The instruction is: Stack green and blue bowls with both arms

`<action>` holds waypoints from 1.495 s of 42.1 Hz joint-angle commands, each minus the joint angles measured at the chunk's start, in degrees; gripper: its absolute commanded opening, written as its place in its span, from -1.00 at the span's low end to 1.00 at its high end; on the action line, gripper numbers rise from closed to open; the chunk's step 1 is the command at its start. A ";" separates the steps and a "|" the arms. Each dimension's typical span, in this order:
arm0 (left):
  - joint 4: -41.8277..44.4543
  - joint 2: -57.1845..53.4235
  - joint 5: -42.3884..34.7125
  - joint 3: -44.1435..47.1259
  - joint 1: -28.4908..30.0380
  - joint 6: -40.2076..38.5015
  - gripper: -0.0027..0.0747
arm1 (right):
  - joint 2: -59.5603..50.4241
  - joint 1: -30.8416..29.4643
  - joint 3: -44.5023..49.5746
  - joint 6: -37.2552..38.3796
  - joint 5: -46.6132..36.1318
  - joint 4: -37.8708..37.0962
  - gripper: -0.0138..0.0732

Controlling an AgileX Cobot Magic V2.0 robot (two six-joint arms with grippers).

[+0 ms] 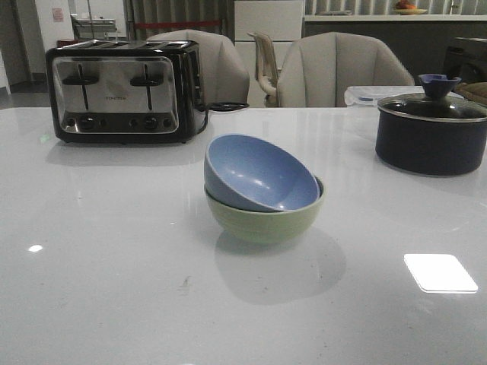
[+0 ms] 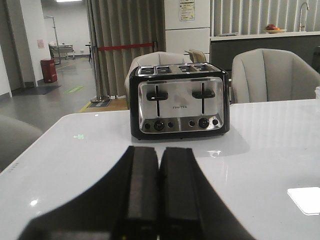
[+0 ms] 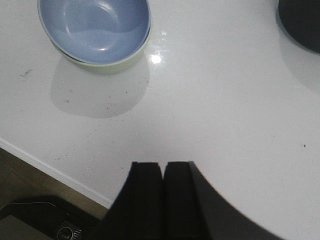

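Blue bowl (image 1: 259, 173) tilted inside upright green bowl (image 1: 262, 217)

— What do you have on the white table (image 1: 114, 289) right now?
— Your green bowl (image 1: 262, 220) sits mid-table, directly on the surface.
— And farther back?
— A toaster (image 1: 125, 91) stands at your far left, and a dark lidded pot (image 1: 430, 133) at your far right, well apart.

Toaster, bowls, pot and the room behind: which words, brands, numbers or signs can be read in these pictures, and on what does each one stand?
"FINETEK", probably: small brand print on the toaster front; letters uncertain.
Paper notice on the white wall panel: too small to read.
Pink sign on the far left wall: blurred, unreadable.
Blue bowl, green bowl, navy pot: no text visible.
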 commanded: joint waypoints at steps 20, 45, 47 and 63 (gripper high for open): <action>-0.77 -1.20 -5.18 1.14 0.18 -0.18 -0.67 | -41.76 -20.67 33.14 -0.44 -36.37 -2.60 -0.60; -0.77 -1.20 -5.18 1.14 0.18 -0.18 -0.67 | -49.52 -22.19 43.06 -0.44 -45.38 -1.80 -0.60; -0.77 -1.20 -5.18 1.14 0.18 -0.18 -0.67 | -49.52 -22.19 43.06 -0.44 -45.38 -1.80 -0.60; -0.77 -1.20 -5.18 1.14 0.18 -0.18 -0.67 | -49.52 -21.95 43.06 -0.44 -45.32 -1.80 -0.60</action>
